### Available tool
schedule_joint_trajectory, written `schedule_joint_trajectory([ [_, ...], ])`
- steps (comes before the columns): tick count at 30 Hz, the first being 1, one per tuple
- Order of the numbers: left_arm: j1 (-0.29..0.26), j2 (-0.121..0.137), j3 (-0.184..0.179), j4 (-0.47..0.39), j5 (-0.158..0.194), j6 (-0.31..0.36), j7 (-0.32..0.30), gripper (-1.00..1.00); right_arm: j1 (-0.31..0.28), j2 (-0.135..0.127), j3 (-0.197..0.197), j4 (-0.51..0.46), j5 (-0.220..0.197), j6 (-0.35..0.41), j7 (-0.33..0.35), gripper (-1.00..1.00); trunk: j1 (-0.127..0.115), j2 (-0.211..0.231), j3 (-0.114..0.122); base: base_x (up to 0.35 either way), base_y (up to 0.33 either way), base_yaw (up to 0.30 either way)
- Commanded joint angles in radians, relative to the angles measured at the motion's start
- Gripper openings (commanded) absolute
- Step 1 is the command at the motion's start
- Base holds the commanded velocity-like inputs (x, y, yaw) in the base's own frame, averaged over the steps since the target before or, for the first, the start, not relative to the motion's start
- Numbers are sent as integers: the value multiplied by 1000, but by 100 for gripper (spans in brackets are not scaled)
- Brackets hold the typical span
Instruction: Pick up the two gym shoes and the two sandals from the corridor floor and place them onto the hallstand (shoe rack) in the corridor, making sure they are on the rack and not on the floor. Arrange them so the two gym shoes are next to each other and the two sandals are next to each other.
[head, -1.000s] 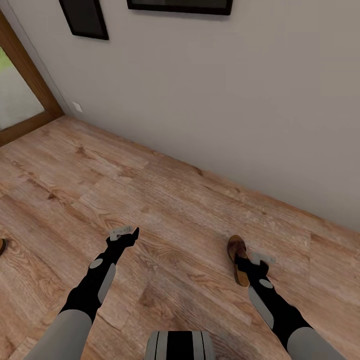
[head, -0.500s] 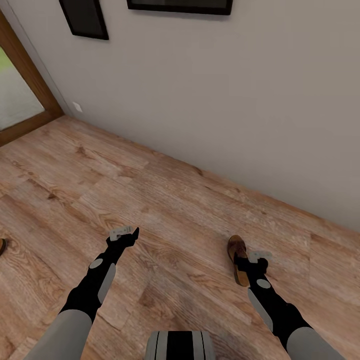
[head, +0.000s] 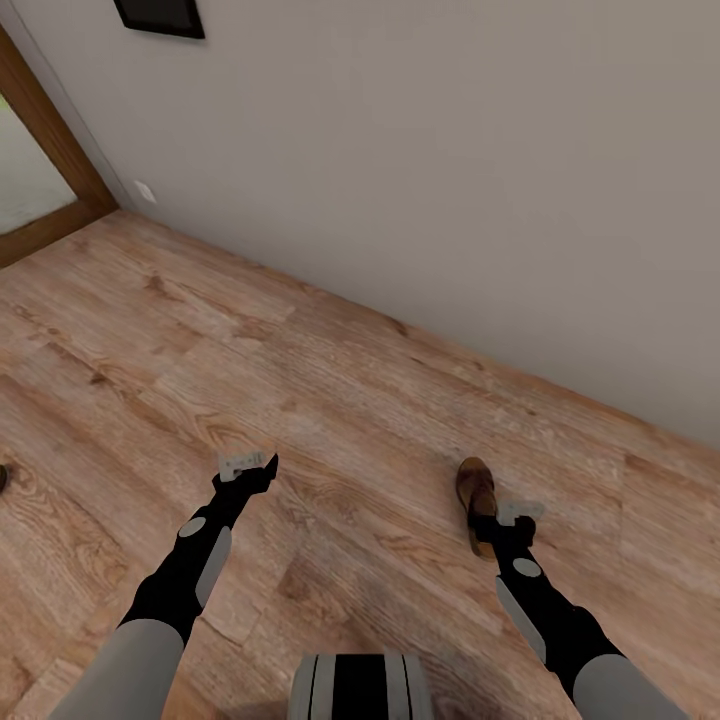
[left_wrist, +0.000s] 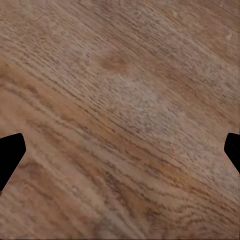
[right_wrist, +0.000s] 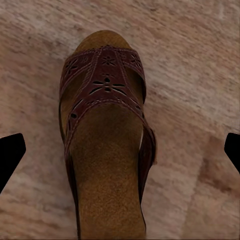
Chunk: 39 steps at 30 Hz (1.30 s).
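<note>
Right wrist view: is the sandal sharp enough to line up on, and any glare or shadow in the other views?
Right wrist view: the sandal is sharp, strap cutouts legible, no glare. Left wrist view: wood grain of the corridor floor is slightly soft, evenly lit. Head view: flat light, only faint shadows under the arms.

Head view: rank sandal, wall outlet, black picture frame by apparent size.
1. Sandal, partly hidden behind the right hand.
2. Black picture frame, cropped by the top edge, so uncertain.
3. Wall outlet, far off.

The sandal's heel is cut off in the right wrist view; the bottom edge crops its rear.
</note>
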Motion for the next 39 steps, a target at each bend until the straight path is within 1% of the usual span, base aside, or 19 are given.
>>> schedule_joint_trajectory([
  [1, -1, -1, 5, 1, 10, 0, -9, 100, -1, -2, 8, 0, -10, -5, -8, 100, 0, -1, -6, 0, 0, 0],
  [34, 0, -1, 5, 1, 10, -1, -9, 100, -1, -2, 8, 0, -10, -5, -9, 100, 15, -8, -187, 0, 0, 0],
  [39, 0, -1, 5, 1, 10, 0, -9, 100, -1, -2, 8, 0, -10, -5, -11, 100, 15, -8, -191, 0, 0, 0],
])
